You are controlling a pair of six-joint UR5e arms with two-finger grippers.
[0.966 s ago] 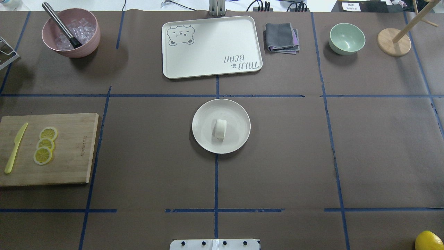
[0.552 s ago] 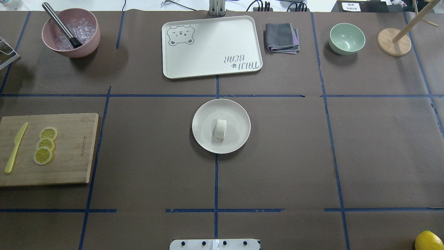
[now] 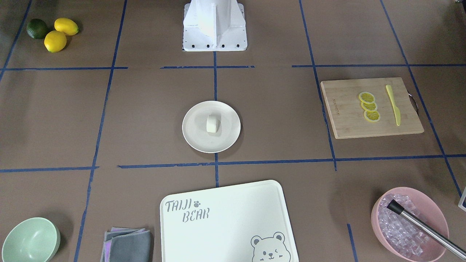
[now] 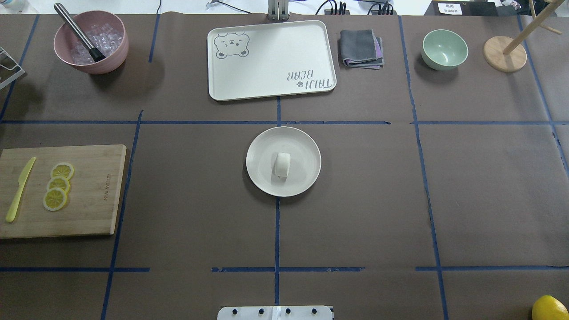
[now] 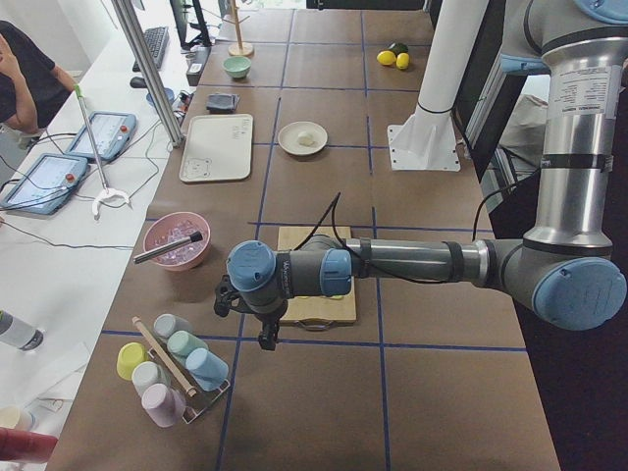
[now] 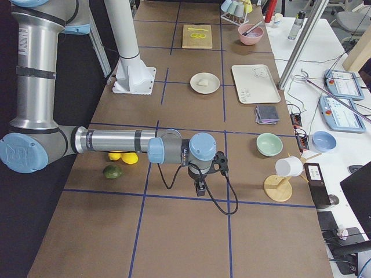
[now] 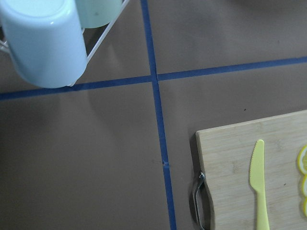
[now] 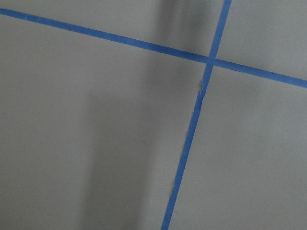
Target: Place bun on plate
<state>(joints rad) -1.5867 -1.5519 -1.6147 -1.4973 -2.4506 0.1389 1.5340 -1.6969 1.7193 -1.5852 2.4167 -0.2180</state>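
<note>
- Counter (image 4: 355, 200): brown cover, gridded with blue tape.
- Left arm (image 5: 412, 260): we see it stretched low over the counter's left end. The left gripper (image 5: 265, 336) points down just past the cutting board's handle end, near a rack of cups (image 5: 172, 368). It is released; it shows only in the side view.
- Right arm (image 6: 110, 141): stretched out at the opposite end. The right gripper (image 6: 199, 186) hangs over bare counter, well apart from the plate. Again it is released.
- Tray (image 4: 271, 60): white, bear print, at the far edge beyond the plate.
- Cutting board (image 4: 89, 213): wooden, on the robot's left, carrying 3 lemon slices (image 4: 58, 186) in a row and a yellow knife (image 4: 19, 190) beside them.
- Plate (image 4: 260, 146): round, cream, at the counter's middle, over a tape line.
- Pink bowl (image 4: 111, 58): far left corner, holding ice.
- Mint-green bowl (image 4: 444, 49): far right.
- Bun (image 4: 282, 165): small, white, resting on the plate near its middle, with no gripper touching it.
</note>
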